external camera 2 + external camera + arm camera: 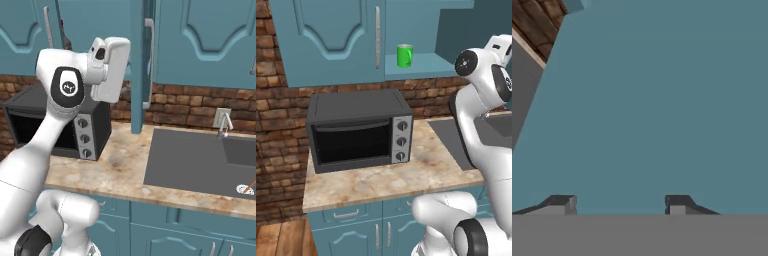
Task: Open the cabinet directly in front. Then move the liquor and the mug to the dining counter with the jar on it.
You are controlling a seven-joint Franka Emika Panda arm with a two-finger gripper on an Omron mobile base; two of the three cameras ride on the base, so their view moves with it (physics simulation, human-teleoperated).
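Your gripper (621,204) has its two fingertips (561,204) standing apart with nothing between them, facing a flat teal panel of the cabinet (331,40) at close range. A strip of brick wall (539,22) shows at the upper left corner of the hand view.

From the left base view, you see the cabinet's right side open and the mug (404,55) standing upright on the shelf (421,64), near the shelf's front edge and just right of the closed left door's handle (377,37). From the right base view, the open door (141,65) swings out edge-on toward you, above the counter (120,165).

Below the cabinet, the toaster oven (358,131) sits at the back of the counter, toward its left end. The sink (200,160) is set into the counter to the right, with a tap (224,122) at its back edge.

You cannot make out the liquor clearly in these views.
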